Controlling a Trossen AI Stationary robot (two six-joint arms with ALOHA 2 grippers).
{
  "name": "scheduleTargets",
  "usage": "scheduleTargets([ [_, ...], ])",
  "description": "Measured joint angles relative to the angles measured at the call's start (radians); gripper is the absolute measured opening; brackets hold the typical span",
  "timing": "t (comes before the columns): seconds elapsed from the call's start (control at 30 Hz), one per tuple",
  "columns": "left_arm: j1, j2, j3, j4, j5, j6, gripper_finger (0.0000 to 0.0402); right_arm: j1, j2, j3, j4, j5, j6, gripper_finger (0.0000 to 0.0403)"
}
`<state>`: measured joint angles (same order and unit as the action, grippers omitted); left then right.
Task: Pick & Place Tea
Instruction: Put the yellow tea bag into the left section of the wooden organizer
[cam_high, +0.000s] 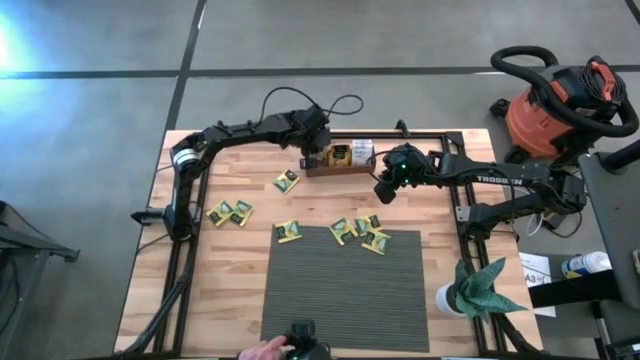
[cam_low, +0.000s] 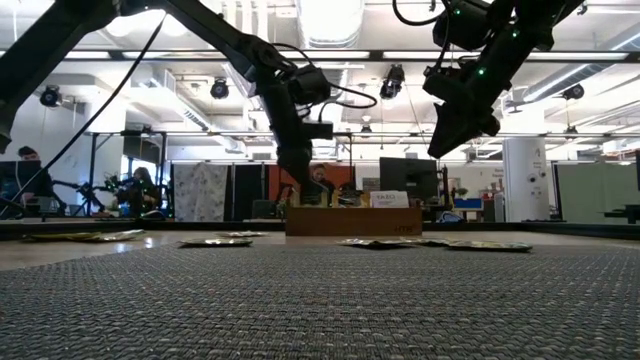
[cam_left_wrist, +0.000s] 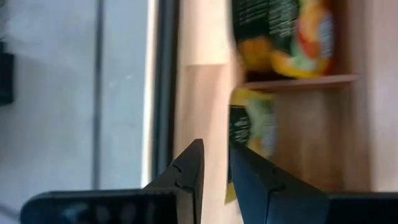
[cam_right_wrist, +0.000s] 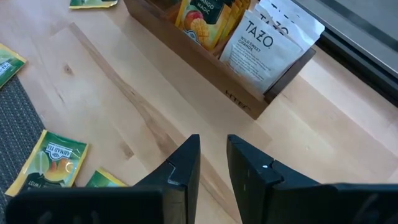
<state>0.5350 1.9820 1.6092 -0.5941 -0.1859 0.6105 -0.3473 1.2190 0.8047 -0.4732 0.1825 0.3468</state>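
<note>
The wooden tray (cam_high: 340, 158) stands near the table's far edge. Orange sachets (cam_right_wrist: 202, 15) and white sachets (cam_right_wrist: 264, 46) stand upright in it. Several yellow-green tea sachets lie flat on the table, among them one (cam_high: 287, 181) near the tray, a pair (cam_high: 230, 211) toward the left, and others (cam_high: 360, 232) at the mat's far edge. My left gripper (cam_high: 316, 150) points down over the tray's left end (cam_low: 300, 205), part open and empty. My right gripper (cam_high: 388, 185) hangs part open and empty above the table (cam_low: 460, 125), right of the tray. My left gripper holds no sachet between its two fingers. The fingers come from above, pointing down. A yellow-green sachet stands past the fingertips in the tray's left compartment; whether its far end rests on the tray floor cannot be told.
A grey ribbed mat (cam_high: 345, 290) covers the near middle of the table. A person's hand (cam_high: 265, 350) shows at the near edge. A white cup with green leaves (cam_high: 475, 290) stands near the right corner. A black frame (cam_high: 455, 190) rims the table, and a vacuum (cam_high: 555, 105) stands off the table to the right.
</note>
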Motion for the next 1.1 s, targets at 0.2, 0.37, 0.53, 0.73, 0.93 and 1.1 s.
scheduleTargets([
  [0.2, -0.002, -0.03, 0.04, -0.039, -0.081, -0.03, 0.0074, 0.0, 0.0, 0.0, 0.0, 0.0, -0.003, 0.0079],
  [0.37, -0.029, -0.129, 0.039, -0.091, -0.073, -0.122, 0.0073, -0.001, 0.0, -0.001, 0.001, 0.0, -0.006, 0.0079],
  [0.53, -0.063, -0.225, -0.036, -0.194, 0.079, -0.353, 0.0073, 0.0, 0.0, -0.001, 0.004, 0.0, -0.006, 0.0079],
  [0.73, -0.131, -0.345, -0.268, -0.176, 0.359, -0.572, 0.0073, 0.0, 0.0, -0.012, 0.005, 0.0, -0.004, 0.0079],
  [0.93, -0.233, -0.489, -0.52, -0.182, 0.229, -0.752, 0.0073, 0.0, 0.0, -0.018, 0.006, -0.002, 0.03, 0.0079],
  [1.1, -0.264, -0.599, -0.675, -0.189, 0.201, -1.003, 0.0073, 0.0, 0.0, -0.018, 0.014, -0.003, 0.047, 0.0079],
])
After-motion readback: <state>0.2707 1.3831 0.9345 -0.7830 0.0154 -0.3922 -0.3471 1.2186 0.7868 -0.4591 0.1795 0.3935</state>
